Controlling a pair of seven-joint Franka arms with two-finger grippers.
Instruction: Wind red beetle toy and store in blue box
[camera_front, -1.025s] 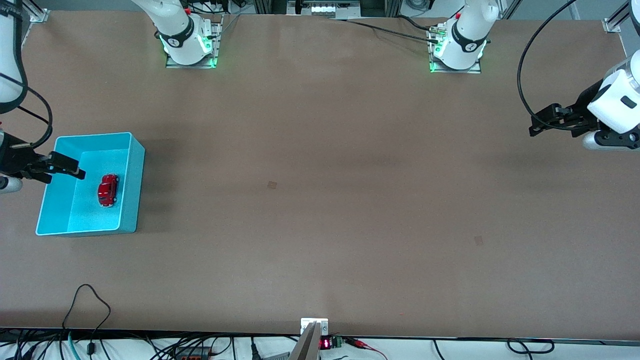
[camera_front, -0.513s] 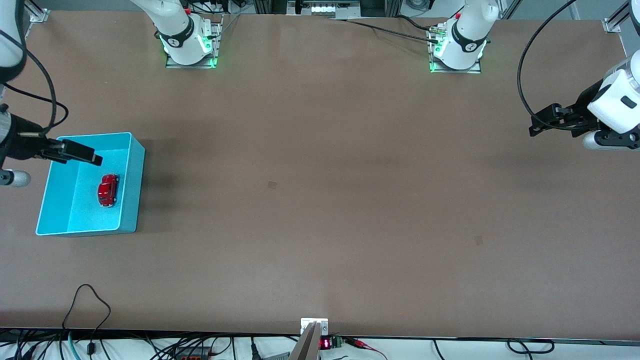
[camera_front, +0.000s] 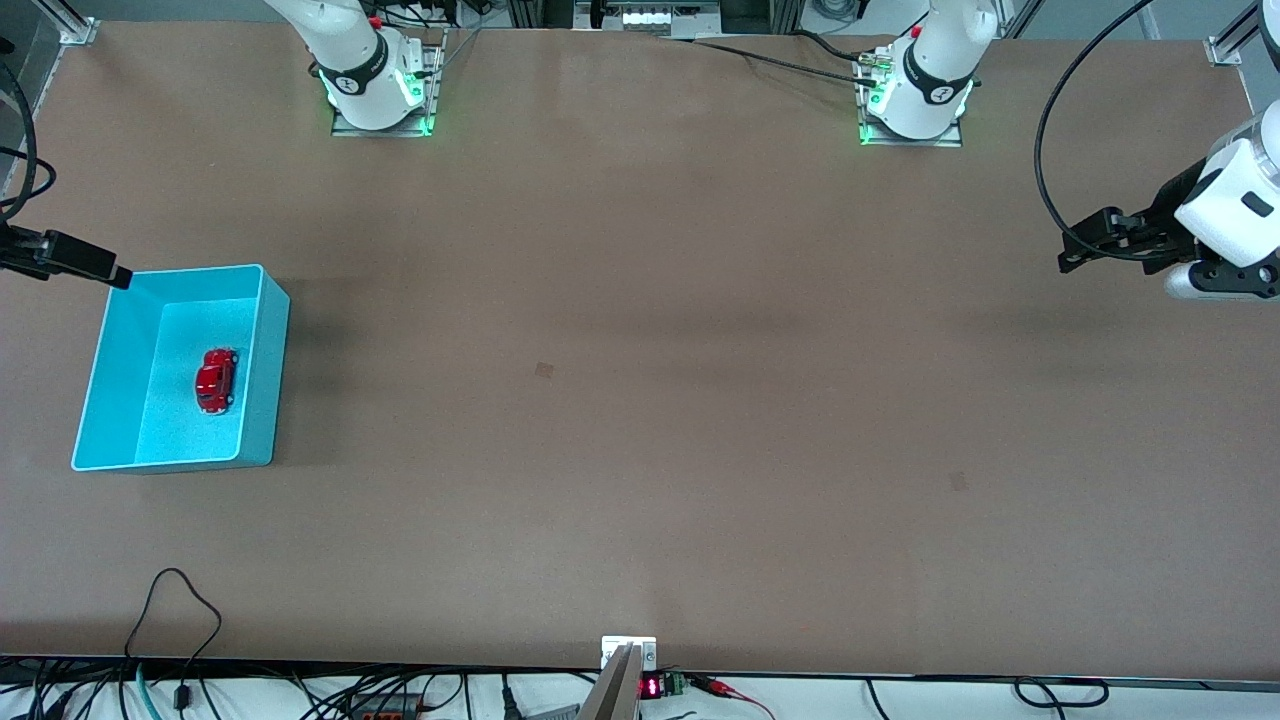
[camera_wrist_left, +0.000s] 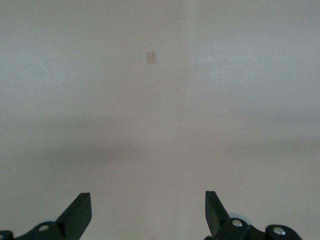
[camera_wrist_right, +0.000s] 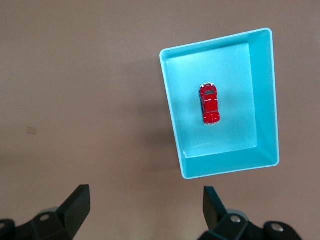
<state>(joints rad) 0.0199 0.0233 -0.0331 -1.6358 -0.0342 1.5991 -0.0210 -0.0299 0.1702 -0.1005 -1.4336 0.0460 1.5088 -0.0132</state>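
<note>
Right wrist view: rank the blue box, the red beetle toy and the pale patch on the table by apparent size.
1. blue box
2. red beetle toy, lying in it
3. pale patch on the table

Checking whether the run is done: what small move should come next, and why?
Probably just lift the right claw clear to a rest pose. The red beetle toy already lies on the floor of the blue box, both claws are open and empty, and the left claw waits over bare table at its own end.
</note>
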